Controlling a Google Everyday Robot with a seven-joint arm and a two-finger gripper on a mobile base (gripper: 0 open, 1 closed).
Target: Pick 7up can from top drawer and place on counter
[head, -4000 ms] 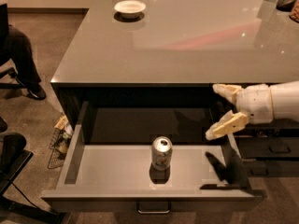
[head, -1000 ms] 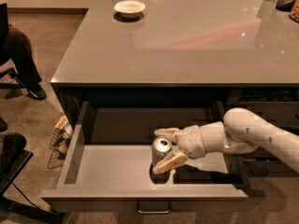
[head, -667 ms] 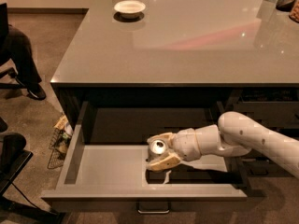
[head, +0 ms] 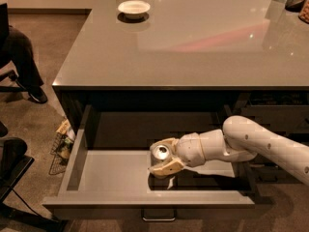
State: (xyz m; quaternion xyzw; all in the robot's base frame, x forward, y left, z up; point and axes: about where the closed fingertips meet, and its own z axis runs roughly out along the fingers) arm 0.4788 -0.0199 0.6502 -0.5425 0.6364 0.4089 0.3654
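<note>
Starting at your left, the wire basket (head: 60,146) on the floor sits just outside the top drawer (head: 106,173) and plays no part. The drawer stands open beneath the counter (head: 193,57), whose white bowl (head: 133,7) rests far back, well apart from the front edge. Bare drawer floor lies left of the 7up can (head: 160,152), which is near the middle, towards the front lip. The gripper (head: 157,159) has one finger on each side of the can and looks clamped onto it (the silver top shows between them, seemingly tipped a little). The arm (head: 251,141) reaches in low from the right, under the counter's dark edge, which is probably why the grasp is sideways. You'd judge the lift as next: bring the can straight up, as it is already clear of that overhang; the counter near the edge offers wide open room.
</note>
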